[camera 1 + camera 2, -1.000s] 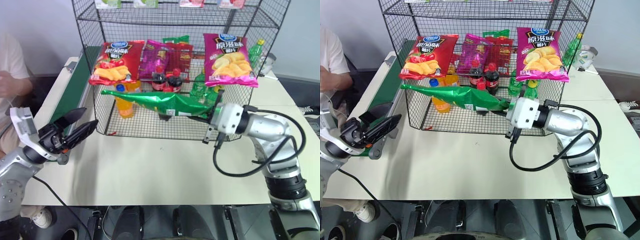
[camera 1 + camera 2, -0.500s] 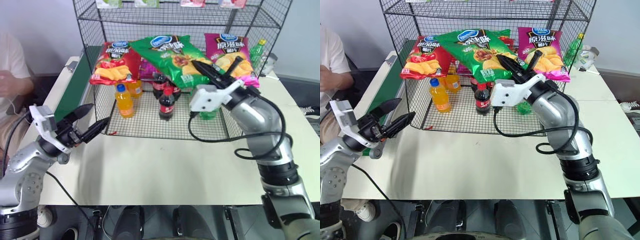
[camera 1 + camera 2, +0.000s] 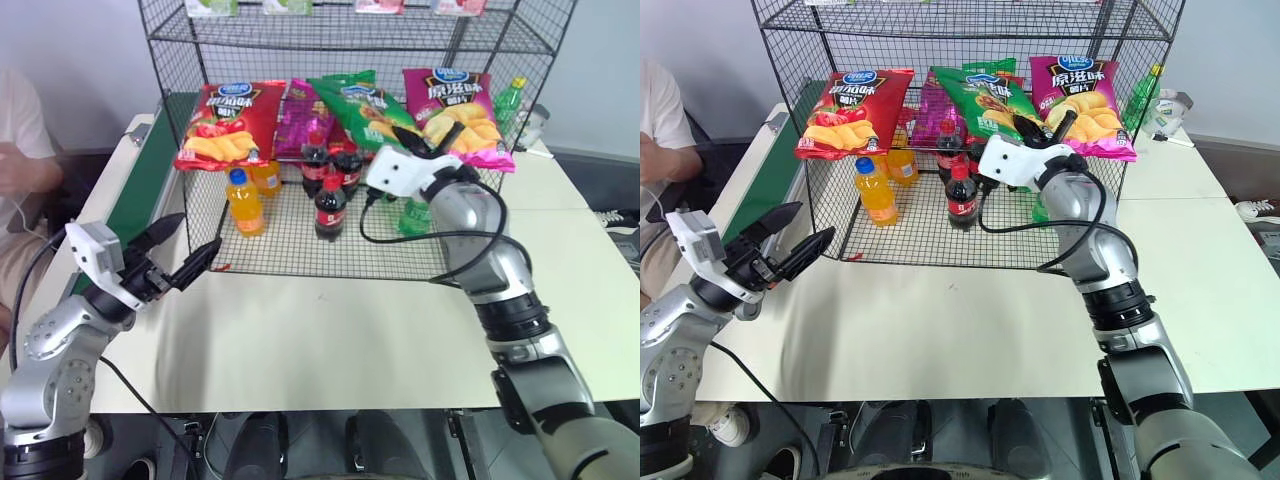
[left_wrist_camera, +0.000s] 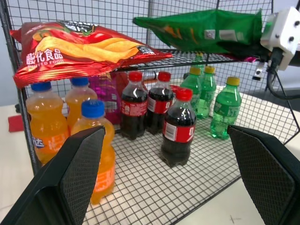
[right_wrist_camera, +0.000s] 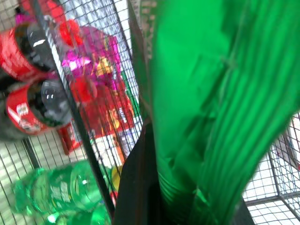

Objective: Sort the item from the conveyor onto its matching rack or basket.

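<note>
Now — step in hand: the right gripper (image 3: 425, 140) is clamped shut on the near edge of the green chip bag (image 3: 362, 103) and holds it over the chip tier of the black wire rack (image 3: 350, 35); judged from this, the bag is being laid down rather than carried.
Where the bag is: up at the rack's chip shelf, between the magenta-wrapped packets (image 3: 300, 120) on its left and the magenta chip bag (image 3: 458, 115) on its right, with the red chip bag (image 3: 228, 125) further left. Whether its far end already rests on the wire cannot be told.
Left gripper: the left gripper (image 3: 180, 255) hangs with fingers spread wide and nothing between them, near the table's left edge beside the dark-green conveyor (image 3: 150, 170), well apart from the bag.
Below the shelf: cola bottles (image 4: 178, 126), orange soda bottles (image 4: 96, 150) and green soda bottles (image 4: 226, 110) stand on the lower tier.
How to do it well: the bag should go further in, flat, so most of its length sits on the wire before the fingers let go; released too near the front edge, the glossy bag would likely slide off onto the bottles.
Watch for: the fingers and wrist cable (image 3: 400, 235) catching the rack's front wires on the way out.
Neighbours: the bag should not be pushed sideways into the magenta chip bag.
</note>
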Robot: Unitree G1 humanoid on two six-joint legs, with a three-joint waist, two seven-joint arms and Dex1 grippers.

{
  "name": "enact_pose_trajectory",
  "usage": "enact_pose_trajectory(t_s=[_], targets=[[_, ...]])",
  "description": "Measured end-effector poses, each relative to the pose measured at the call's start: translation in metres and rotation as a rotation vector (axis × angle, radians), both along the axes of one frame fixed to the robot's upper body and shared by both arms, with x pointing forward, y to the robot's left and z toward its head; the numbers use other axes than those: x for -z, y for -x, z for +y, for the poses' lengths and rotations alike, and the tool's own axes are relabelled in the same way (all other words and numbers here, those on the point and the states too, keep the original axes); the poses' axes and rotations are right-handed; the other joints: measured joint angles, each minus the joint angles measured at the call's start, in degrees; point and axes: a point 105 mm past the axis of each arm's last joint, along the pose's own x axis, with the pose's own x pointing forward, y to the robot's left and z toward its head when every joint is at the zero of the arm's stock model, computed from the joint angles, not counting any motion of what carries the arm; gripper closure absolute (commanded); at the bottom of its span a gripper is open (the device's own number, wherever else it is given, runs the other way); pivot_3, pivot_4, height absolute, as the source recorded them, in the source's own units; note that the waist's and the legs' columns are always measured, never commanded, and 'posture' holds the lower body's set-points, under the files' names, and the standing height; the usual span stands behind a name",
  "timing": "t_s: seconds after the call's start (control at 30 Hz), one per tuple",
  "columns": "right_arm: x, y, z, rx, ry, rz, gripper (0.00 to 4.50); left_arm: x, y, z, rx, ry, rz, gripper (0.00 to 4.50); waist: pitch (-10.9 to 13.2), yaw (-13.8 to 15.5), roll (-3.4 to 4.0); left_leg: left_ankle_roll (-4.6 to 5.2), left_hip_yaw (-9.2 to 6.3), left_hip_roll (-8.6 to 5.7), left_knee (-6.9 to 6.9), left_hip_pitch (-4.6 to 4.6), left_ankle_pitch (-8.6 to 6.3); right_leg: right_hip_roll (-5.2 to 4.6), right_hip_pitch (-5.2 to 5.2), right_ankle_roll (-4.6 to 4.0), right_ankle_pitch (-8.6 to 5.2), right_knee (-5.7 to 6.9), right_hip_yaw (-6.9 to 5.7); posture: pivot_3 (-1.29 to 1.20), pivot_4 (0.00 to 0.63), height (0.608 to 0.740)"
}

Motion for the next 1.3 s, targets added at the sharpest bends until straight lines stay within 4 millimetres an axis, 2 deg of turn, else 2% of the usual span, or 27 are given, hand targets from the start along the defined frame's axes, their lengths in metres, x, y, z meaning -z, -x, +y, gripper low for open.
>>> enact_pose_trajectory(t_s=[0.43,0.57,0.67,0.8,0.93,1.1,1.2,1.3], targets=[[0.005,-0.011,0.017,0.022,-0.088,0.027,4.50,0.002,-0.002,-0.005,-0.006,-0.004,-0.011,0.04,0.0,-0.2,0.00,0.00,0.00,-0.01,0.00,-0.01,0.00,-0.01,-0.02,0.00,0.00,0.02,0.00,0.00,0.150,0.739],[0.004,-0.012,0.022,0.003,-0.119,0.041,2.74,0.003,-0.003,-0.006,-0.002,-0.007,-0.008,0.00,0.0,-0.2,0.00,0.00,0.00,-0.01,0.00,0.00,0.00,-0.02,-0.03,0.00,0.00,0.03,0.00,0.00,0.150,0.739],[-0.006,-0.012,0.027,-0.021,-0.131,0.021,1.32,0.006,-0.003,-0.009,0.005,-0.012,-0.002,0.00,0.0,-0.2,0.00,0.00,0.00,-0.01,0.00,0.00,0.00,-0.02,-0.03,0.00,0.00,0.04,0.00,0.00,0.150,0.739],[-0.006,-0.011,0.032,-0.055,-0.167,0.042,1.32,0.008,-0.003,-0.010,0.005,-0.016,0.004,0.00,0.0,-0.2,-0.01,0.00,0.00,0.00,-0.01,0.00,0.00,-0.02,-0.03,0.00,0.00,0.04,0.00,0.00,0.150,0.739],[-0.007,-0.003,0.047,-0.148,-0.244,0.102,1.32,0.008,-0.003,-0.010,0.006,-0.017,0.006,0.00,0.0,-0.2,0.00,0.00,0.00,0.01,-0.02,-0.02,0.00,-0.02,-0.06,0.00,0.00,0.05,0.00,0.00,0.150,0.739],[-0.015,0.016,0.064,-0.310,-0.370,0.184,1.32,0.009,-0.002,-0.011,0.007,-0.023,0.003,0.00,0.0,0.0,0.00,0.01,0.00,-0.01,-0.02,-0.07,-0.01,-0.07,-0.09,0.00,0.00,0.04,-0.02,0.00,0.150,0.739],[-0.025,0.024,0.062,-0.372,-0.471,0.203,1.32,0.009,-0.002,-0.012,0.012,-0.026,0.003,0.00,0.0,-0.1,-0.01,0.01,-0.01,-0.02,-0.03,-0.06,-0.01,-0.09,-0.08,0.01,0.00,0.04,-0.04,0.00,0.150,0.739],[-0.022,0.039,0.067,-0.500,-0.610,0.296,1.32,0.009,-0.002,-0.012,0.014,-0.025,0.002,0.00,0.0,-0.1,0.00,0.01,-0.01,-0.01,-0.06,-0.06,-0.01,-0.08,-0.09,0.01,0.00,0.04,-0.04,0.00,0.150,0.739]])
